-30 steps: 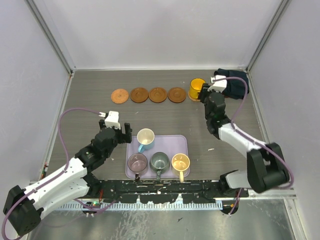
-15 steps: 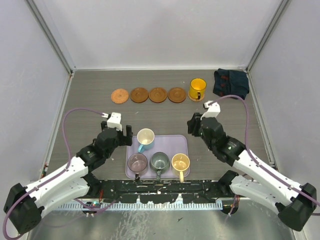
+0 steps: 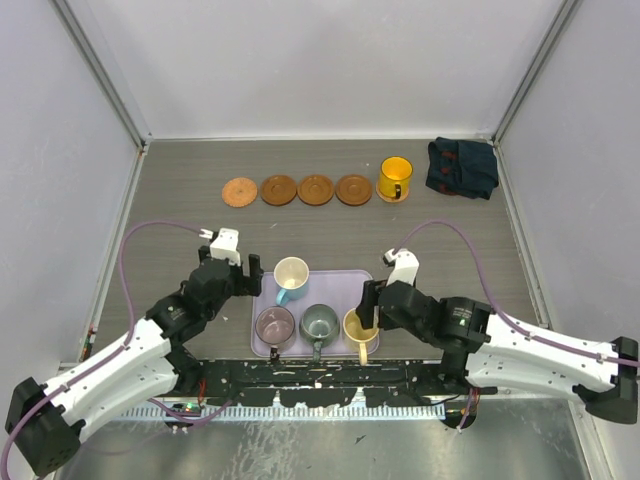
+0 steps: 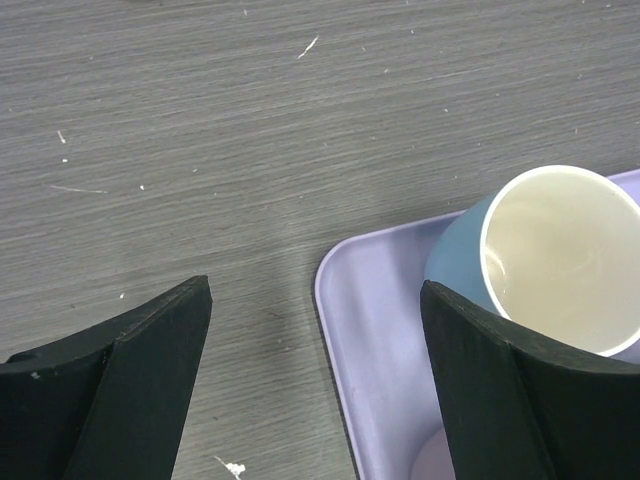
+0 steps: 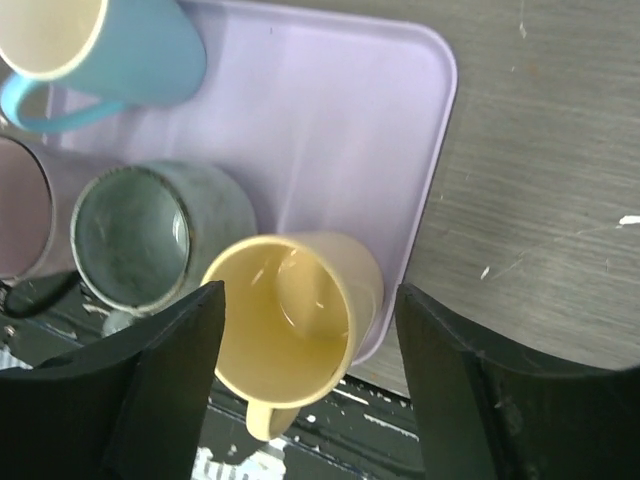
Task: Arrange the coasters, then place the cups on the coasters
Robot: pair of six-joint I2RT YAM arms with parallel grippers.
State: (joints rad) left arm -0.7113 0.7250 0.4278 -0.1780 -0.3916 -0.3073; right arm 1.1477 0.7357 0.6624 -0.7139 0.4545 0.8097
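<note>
The coasters [image 3: 278, 190] lie in a straight row well beyond the far edge of the tray [image 3: 345, 283], four of them bare. A fifth sits at the row's right end under the orange-yellow cup [image 3: 395, 177], with only its edge showing. Four more cups stand on the tray: the light blue cup [image 3: 290, 274] at its far left, and along its near edge the mauve cup [image 3: 274, 325], the grey-green cup [image 3: 319, 322] and the cream-yellow cup [image 3: 361, 324]. The left gripper [image 4: 315, 300] hangs released over the tray's left rim, jaws spread wide, with the light blue cup just beside one finger. The right gripper [image 5: 310, 300] hangs over the tray's near right corner. Its jaws are spread wide on either side of the cream-yellow cup, grasping nothing. A dark blue cloth [image 3: 462, 167] lies well beyond the tray's far right corner.
</note>
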